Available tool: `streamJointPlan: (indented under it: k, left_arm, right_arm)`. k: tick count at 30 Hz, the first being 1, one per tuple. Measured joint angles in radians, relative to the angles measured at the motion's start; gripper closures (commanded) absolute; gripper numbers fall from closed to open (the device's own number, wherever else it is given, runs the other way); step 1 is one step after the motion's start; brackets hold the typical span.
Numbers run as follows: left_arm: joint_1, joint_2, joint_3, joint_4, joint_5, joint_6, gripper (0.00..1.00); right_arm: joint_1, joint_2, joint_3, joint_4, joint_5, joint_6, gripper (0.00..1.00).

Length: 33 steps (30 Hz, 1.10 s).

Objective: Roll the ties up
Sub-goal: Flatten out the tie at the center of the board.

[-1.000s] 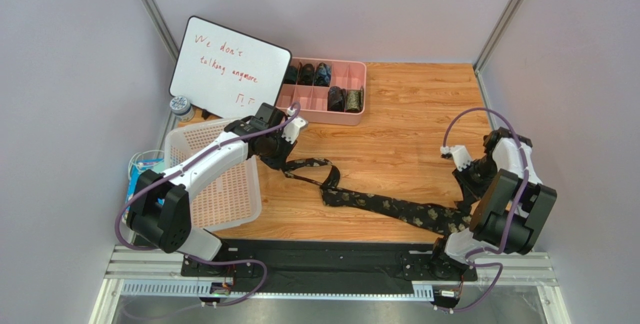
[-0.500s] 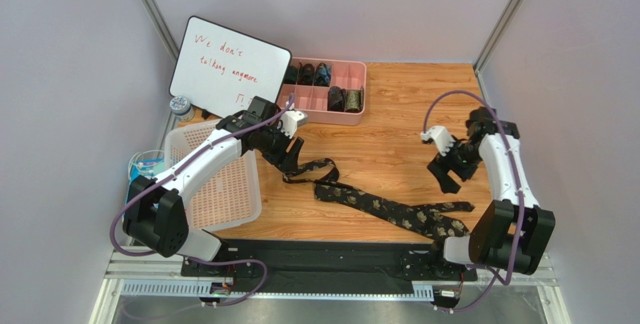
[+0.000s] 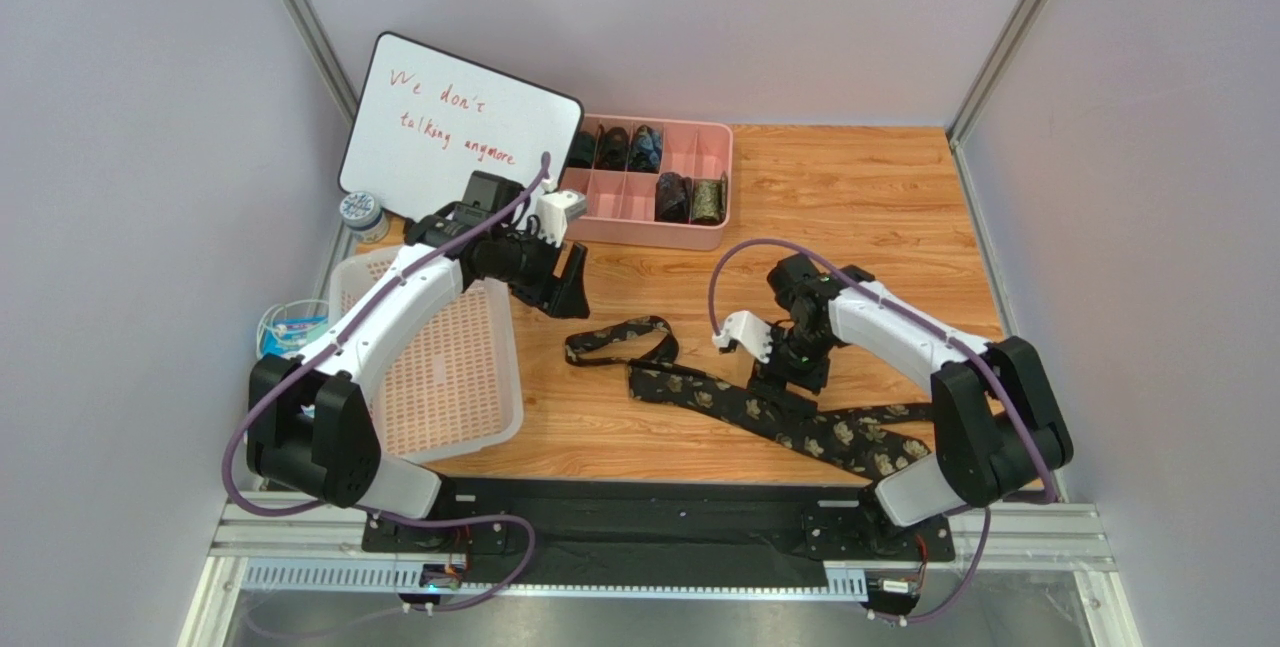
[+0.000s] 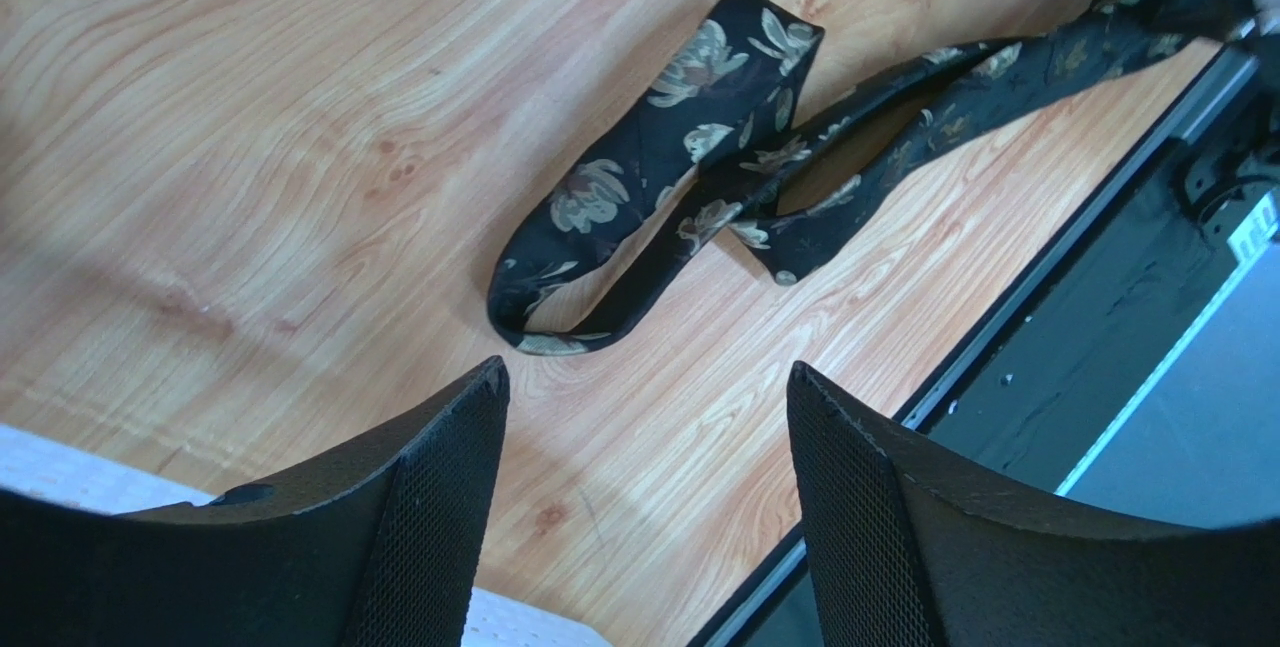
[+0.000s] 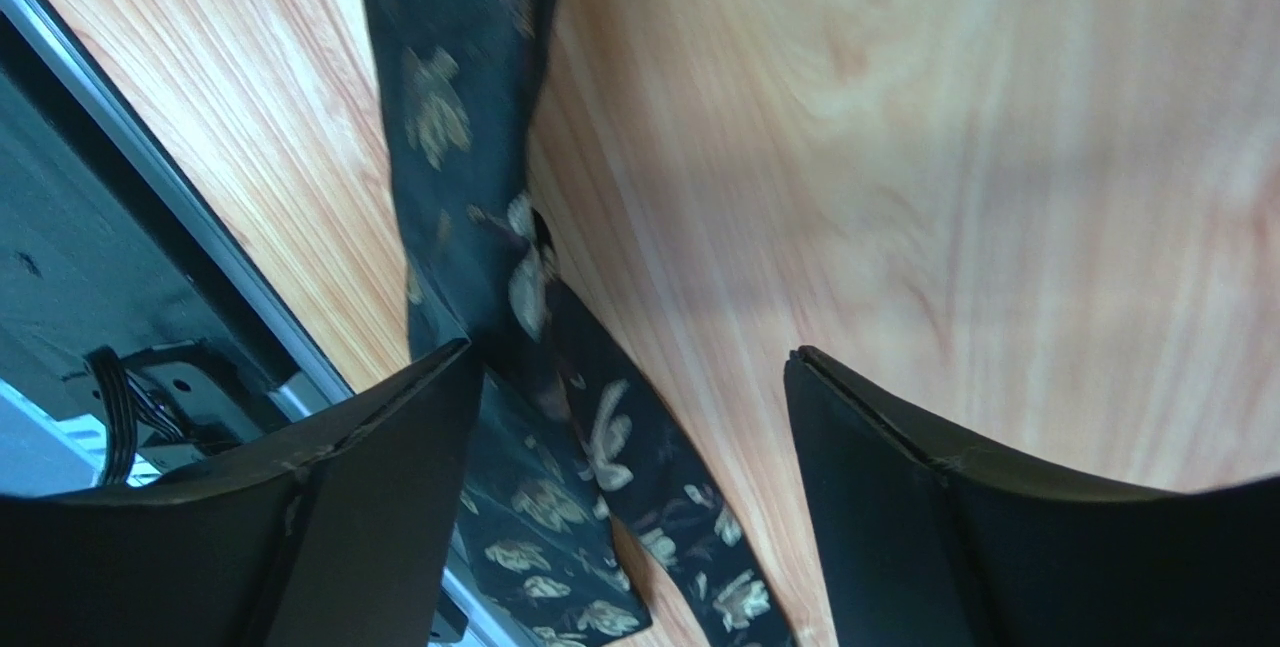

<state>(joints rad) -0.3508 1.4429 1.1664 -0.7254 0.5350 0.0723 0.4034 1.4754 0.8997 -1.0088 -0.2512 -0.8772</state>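
Where nearest the arm bases, along the bottom of the top view, a black base rail (image 3: 646, 520) bolted under both arms. Just above it, on the wooden counter (image 3: 857, 212), one unrolled tie (image 3: 759, 410): wide end toward the lower right, narrow end looped back on itself near the centre, twisted and standing on edge there. Over its middle, the right gripper (image 3: 781, 374), pointed down, arm extended in from the lower right with the elbow bent. In the wrist view, fingers (image 5: 376, 497) spread apart, patterned fabric running beneath the gap, nothing clamped. Cannot tell whether touching the cloth. To the left, a white perforated basket (image 3: 451, 385), partly covered by the left arm stretched diagonally across it. Past the basket's upper right corner, the left gripper (image 3: 573, 292), raised off the counter, aimed toward the tie's loop but apart from it; fingers (image 4: 428, 512) wide and empty. Farther up, a pink divided tray (image 3: 661, 235) with rolled ties (image 3: 672, 199) in several compartments. At upper left, a leaning whiteboard (image 3: 451, 130) with red handwriting, overlapping the tray's left end, and a small round tin (image 3: 361, 209) beside it.
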Motion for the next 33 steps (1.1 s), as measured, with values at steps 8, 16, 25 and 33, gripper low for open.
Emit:
streamJointPlan:
  k: [8,16,25,33]
  left_arm:
    - [0.107,-0.013,0.005,-0.020,0.045,-0.019,0.28]
    - [0.109,-0.048,0.005,-0.023,0.102,-0.004,0.30]
    - [0.020,-0.050,-0.001,-0.049,0.109,0.194,0.27]
    - [-0.268,-0.129,-0.188,0.053,0.046,0.485,0.28]
  right_arm:
    - [0.092,0.047,-0.078,0.056,0.042,0.043,1.00]
    - [0.084,-0.035,-0.003,0.274,0.402,0.027,1.00]
    - [0.087,-0.695,-0.708,0.832,0.676,-0.363,1.00]
    - [0.089,-0.785,-0.851,0.855,0.714,-0.457,1.00]
